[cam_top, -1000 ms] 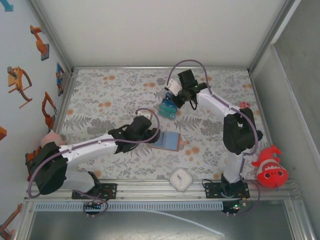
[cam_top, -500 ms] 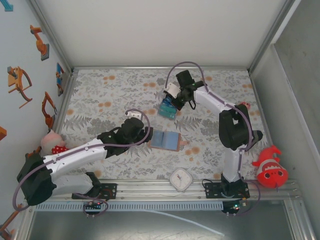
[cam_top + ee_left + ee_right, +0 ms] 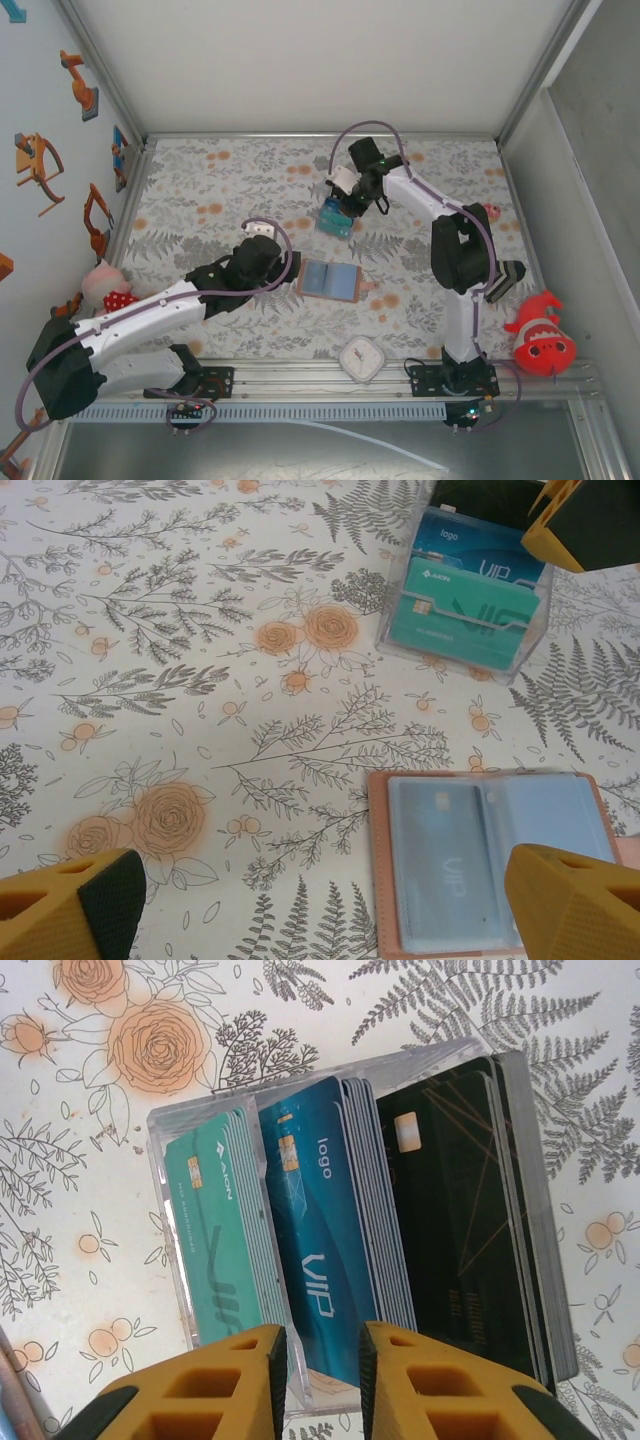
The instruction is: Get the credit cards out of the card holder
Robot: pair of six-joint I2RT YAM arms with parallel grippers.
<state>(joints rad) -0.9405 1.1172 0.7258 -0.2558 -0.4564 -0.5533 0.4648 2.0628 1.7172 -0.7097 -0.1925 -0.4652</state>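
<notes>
Though its near edge is cut off, the card holder (image 3: 495, 865) lies open just ahead of my spread left hand (image 3: 320, 880), one card faint under cloudy plastic. Glossy credit cards (image 3: 310, 1220) fill a clear box (image 3: 163, 1260) before my right hand (image 3: 320, 1345); its grip I cannot tell.

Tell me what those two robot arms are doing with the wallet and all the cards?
They are emptying a card holder that lies open on the flowery table. The left tool hangs wide open right beside it, and one pale blue card still sits inside its sleeve. The right tool, jaws a little apart, hovers over a clear box where teal, blue and black cards stand in rows.
</notes>
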